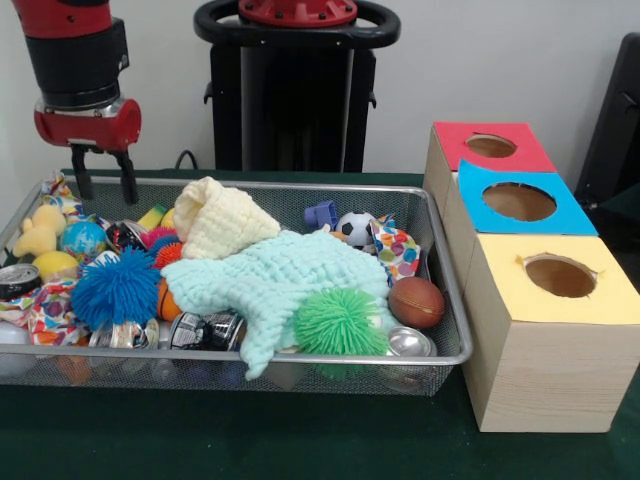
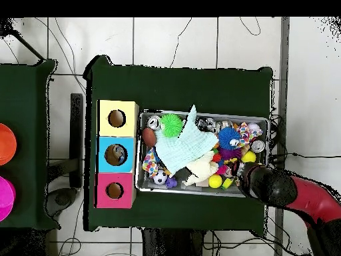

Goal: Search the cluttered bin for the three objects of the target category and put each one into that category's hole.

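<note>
My gripper (image 1: 104, 186) hangs open and empty above the far left corner of the wire mesh bin (image 1: 300, 357). In the overhead view the arm's wrist (image 2: 270, 185) and a red part of the arm show, the wrist over the bin's lower right corner. The bin holds a blue spiky ball (image 1: 115, 288), a green spiky ball (image 1: 340, 321), a brown ball (image 1: 416, 301), a small soccer ball (image 1: 354, 228), a globe ball (image 1: 83, 240) and a yellow plush (image 1: 42, 230). A mint knitted cloth (image 1: 280, 280) and a cream one (image 1: 225, 220) cover the middle. Beside the bin stand three boxes with holes: red (image 1: 490, 146), blue (image 1: 518, 201), yellow (image 1: 560, 276).
Metal cans (image 1: 410, 343) lie along the bin's near rim, another can (image 1: 18, 280) sits at its left end, and polka-dot fabric (image 1: 398, 250) sits near the soccer ball. Whatever lies under the cloths is hidden. A second green table with orange (image 2: 3, 143) and pink (image 2: 3, 199) discs is at the overhead view's left edge.
</note>
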